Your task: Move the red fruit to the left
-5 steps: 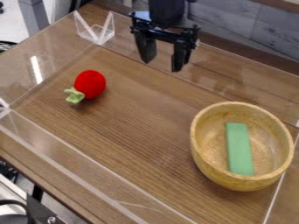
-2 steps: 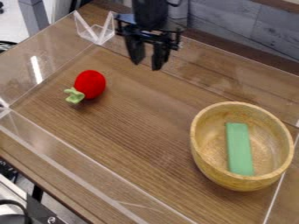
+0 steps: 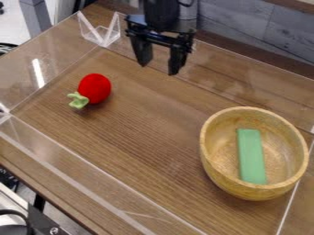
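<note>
Red fruit: just chilling on the left part of the tabletop (image 3: 141,151), leafy green end pointing toward the lower left of the view
Pincer: up at the top (image 3: 154,55), spread apart, nothing in it, well apart from the fruit (image 3: 95,87)
Bowl: round wooden one (image 3: 221,174), lower right
Green piece: flat rectangle (image 3: 251,155) lying inside the bowl, lengthwise up the view

Red fruit (image 3: 95,87), light-green stem (image 3: 79,100)

Green piece inside wooden bowl (image 3: 214,162) on table (image 3: 141,161).Green piece (image 3: 251,156) inside wooden bowl (image 3: 214,165)
</note>
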### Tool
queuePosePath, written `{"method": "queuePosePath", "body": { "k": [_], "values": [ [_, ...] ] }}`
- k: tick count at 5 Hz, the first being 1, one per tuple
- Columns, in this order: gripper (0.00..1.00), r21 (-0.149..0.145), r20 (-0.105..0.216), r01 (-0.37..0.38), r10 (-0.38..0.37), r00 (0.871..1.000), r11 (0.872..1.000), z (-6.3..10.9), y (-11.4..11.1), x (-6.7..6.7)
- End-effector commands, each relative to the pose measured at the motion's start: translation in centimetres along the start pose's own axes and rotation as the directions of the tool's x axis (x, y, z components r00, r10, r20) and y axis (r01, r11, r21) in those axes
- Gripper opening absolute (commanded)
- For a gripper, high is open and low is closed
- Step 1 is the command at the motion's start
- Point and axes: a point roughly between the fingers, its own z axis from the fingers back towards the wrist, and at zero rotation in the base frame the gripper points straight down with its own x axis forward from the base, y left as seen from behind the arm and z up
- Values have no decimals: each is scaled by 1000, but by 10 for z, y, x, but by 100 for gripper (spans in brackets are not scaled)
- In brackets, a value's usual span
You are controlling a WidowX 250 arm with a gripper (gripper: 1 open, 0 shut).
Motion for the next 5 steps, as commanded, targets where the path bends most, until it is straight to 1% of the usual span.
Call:
{"method": "queuePosePath", "body": {
  "k": [1,2,3,4,5],
  "values": [
    [100,10,59,14,-14,998,1000,20,-3,12],
    [100,14,56,28,-28,998,1000,25,-1,13],
    [100,14,46,91,-91,995,996,23,-5,15],
    [100,17,37,148,-148,988,989,21,-8,17],
    [100,14,34,185,-185,982,983,17,-14,14]
  ]
}}
